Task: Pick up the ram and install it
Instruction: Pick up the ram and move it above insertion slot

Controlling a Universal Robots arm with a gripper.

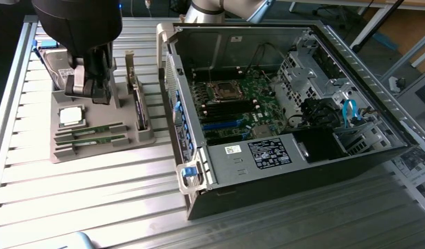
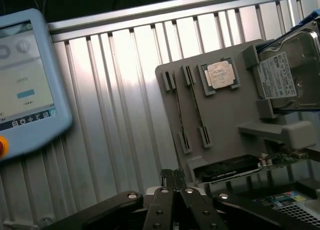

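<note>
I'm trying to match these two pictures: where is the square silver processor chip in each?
Exterior view: the processor chip lies flat in the grey holder at the exterior view's left, near the hard drive.
Wrist view: the processor chip lies in the grey holder's square pocket, beside the hard drive.
Shared landmark: the hard drive standing in that holder.

Strong light from above made white glare on the ribbed silver metal worktop (image 1: 73,176) in both views. The inside of the open black computer case (image 1: 282,192) was dimmer. The screen of the light-blue handheld panel (image 2: 25,85) looked pale and washed out.
</note>
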